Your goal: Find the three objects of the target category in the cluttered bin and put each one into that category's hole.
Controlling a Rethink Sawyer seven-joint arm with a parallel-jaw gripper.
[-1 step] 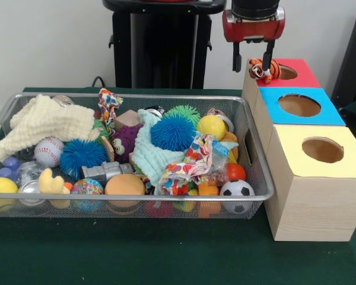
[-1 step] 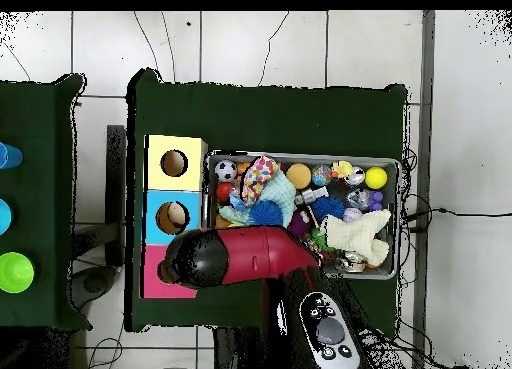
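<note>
A small orange striped tiger plush (image 1: 264, 69) lies on the red-topped box (image 1: 299, 75), at the left rim of its round hole (image 1: 286, 72). My gripper (image 1: 253, 64) hangs right above it, open, one finger at the toy's middle and the other out to the left of it; whether the fingers touch it I cannot tell. The wire bin (image 1: 258, 191) to the left is full of mixed toys: spiky blue balls (image 1: 172, 132), a baseball (image 1: 48, 151), a soccer ball (image 1: 237, 191), cloths and plush. In the overhead view the arm's head (image 2: 200, 257) covers the gripper and most of the red box (image 2: 160, 285).
The blue-topped box (image 1: 299, 105) and yellow-topped box (image 1: 322, 150) stand in a row in front of the red one, each with an open hole. The bin (image 2: 392, 163) sits against the boxes on green cloth (image 1: 166, 255). Coloured cups (image 2: 15, 272) stand on a separate table.
</note>
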